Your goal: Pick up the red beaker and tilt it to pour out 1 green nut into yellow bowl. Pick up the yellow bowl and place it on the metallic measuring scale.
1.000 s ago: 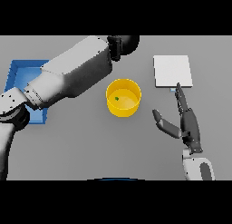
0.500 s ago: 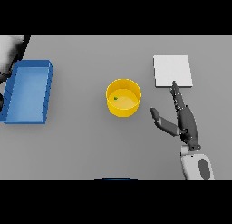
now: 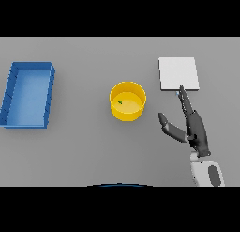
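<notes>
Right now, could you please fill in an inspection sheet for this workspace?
Surface: grey table, flat.
Job's things: yellow bowl upright at centre, a green nut inside; square metallic scale to its right, nothing on it; red beaker not seen.
Clutter: blue tray at the left.
Hands: right hand open, fingers straight, pointing toward the scale, right of the bowl; left hand not in view.
Cables: nothing seen.
Surroundings: nothing seen.

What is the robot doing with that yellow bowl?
Right now nothing is holding it. The yellow bowl sits alone on the grey table with one small green nut inside. The robot's right hand is open, to the right of the bowl and not touching it, fingers pointing toward the flat metallic scale. A blue tray lies far left. The left hand is not in view.
</notes>
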